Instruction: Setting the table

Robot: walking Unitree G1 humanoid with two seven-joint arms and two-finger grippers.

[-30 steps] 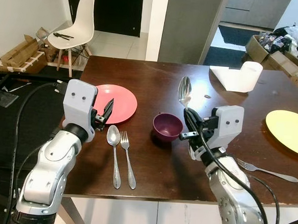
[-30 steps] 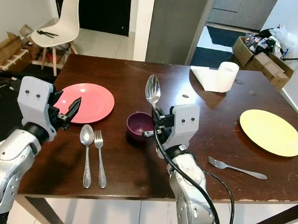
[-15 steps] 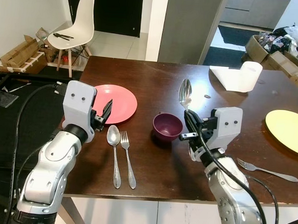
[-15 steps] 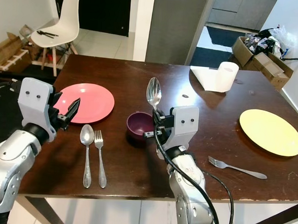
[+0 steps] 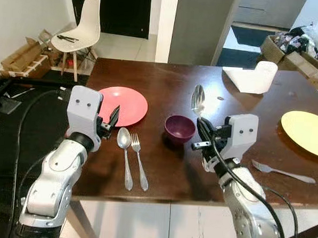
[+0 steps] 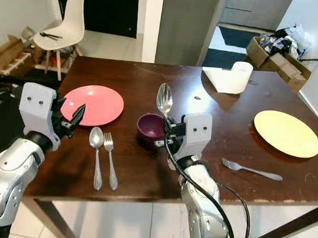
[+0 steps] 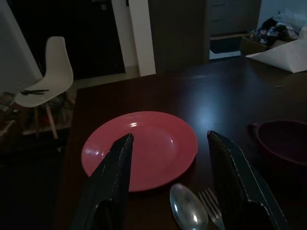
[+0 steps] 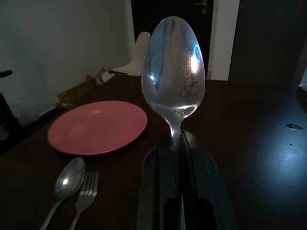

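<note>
upright spoon in right end effector

No writing, label, brand mark or number can be read anywhere in these views; the cardboard boxes beyond the table carry nothing legible at this size, and the plates and cutlery are plain.

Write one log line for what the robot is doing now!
right tool: shut on spoon, upright | left tool: open, idle by pink plate | yellow plate: fork beside
</note>
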